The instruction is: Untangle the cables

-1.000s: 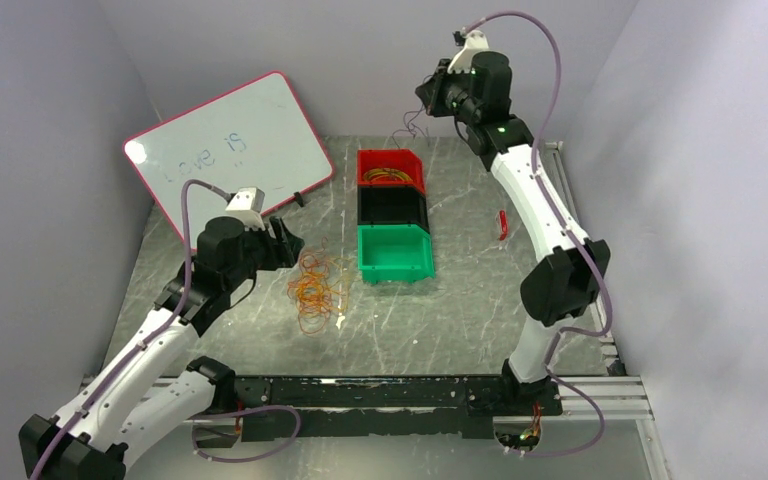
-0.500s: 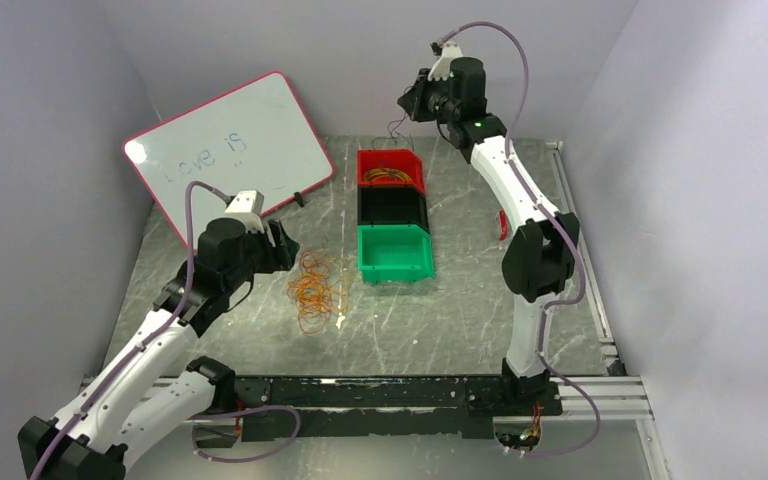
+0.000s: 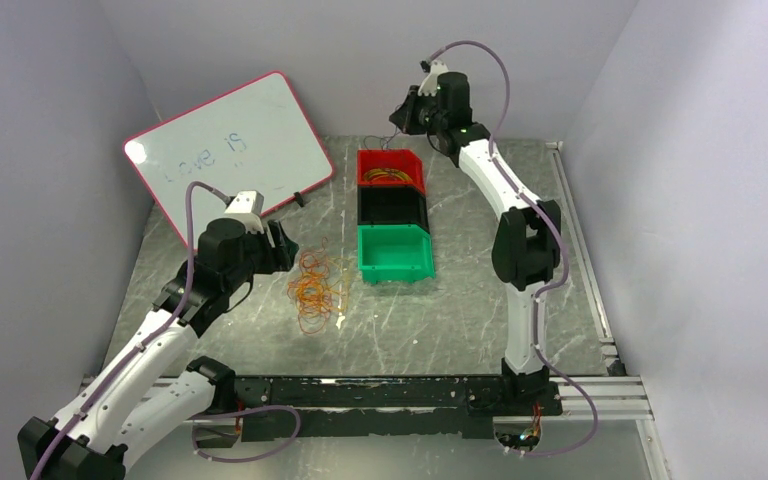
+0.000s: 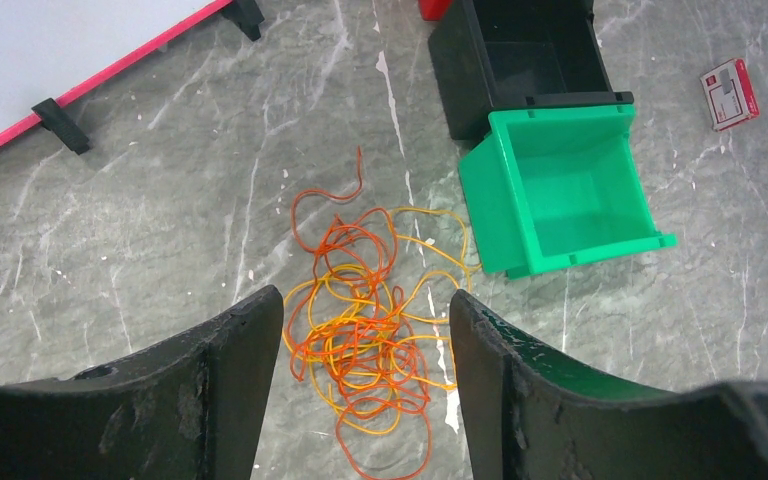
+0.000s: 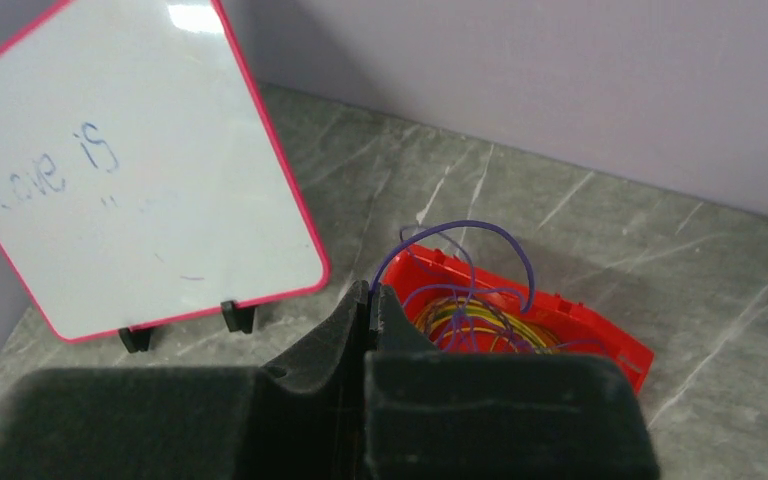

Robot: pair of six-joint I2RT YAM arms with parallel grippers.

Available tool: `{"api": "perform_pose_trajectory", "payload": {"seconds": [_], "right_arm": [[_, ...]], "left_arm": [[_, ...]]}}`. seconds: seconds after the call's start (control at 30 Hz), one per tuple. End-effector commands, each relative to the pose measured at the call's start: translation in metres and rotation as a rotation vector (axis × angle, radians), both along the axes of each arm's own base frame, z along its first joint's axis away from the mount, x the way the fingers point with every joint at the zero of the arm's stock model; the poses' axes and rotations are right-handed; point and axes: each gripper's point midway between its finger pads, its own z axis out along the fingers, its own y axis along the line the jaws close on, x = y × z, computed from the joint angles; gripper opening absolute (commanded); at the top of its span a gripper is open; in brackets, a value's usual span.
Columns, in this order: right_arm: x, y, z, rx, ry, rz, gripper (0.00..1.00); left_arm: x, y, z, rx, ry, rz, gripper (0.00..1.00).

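The cables [image 3: 315, 290] lie as a tangle of thin orange and yellow loops on the grey table, left of the green bin. In the left wrist view the cables [image 4: 370, 350] sit between and below my left gripper's [image 4: 363, 300] wide-open fingers, untouched. My left gripper [image 3: 285, 245] hovers just left of the clump. My right gripper [image 3: 400, 108] is high at the back, shut on a thin purple wire [image 5: 480, 228] that arcs down into the red bin [image 5: 600, 325]. More yellow, green and purple wire lies coiled in that bin.
Three bins stand in a row: red bin [image 3: 392, 159] at the back, black bin [image 3: 392, 207], green bin [image 3: 395, 255] nearest. A pink-framed whiteboard [image 3: 225, 150] leans at the back left. A small red box [image 3: 503, 224] lies right of the bins.
My right arm has swung left and down, carrying the purple wire over the red bin. The left arm and the tangle have not moved.
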Motion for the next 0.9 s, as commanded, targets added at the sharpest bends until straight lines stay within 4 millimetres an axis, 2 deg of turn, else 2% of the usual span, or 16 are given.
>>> {"api": "perform_pose_trajectory", "payload": {"seconds": [0.0,0.43,0.7,0.87], "right_arm": [[0.003,0.004,-0.028,0.004,0.046,0.016,0.00],[0.003,-0.002,-0.096,-0.070,0.149,0.002,0.00],[-0.008,0.009,-0.158,-0.119,0.257,0.037,0.00],[-0.008,0.014,-0.180,-0.153,0.284,0.045,0.00]], "left_arm": [[0.000,-0.001,0.010,-0.007,-0.025,-0.004,0.67],[-0.001,-0.001,0.007,-0.007,-0.017,-0.007,0.66],[-0.002,-0.002,0.005,-0.008,-0.011,-0.010,0.66],[-0.002,-0.002,0.006,-0.012,-0.009,-0.013,0.66]]}}
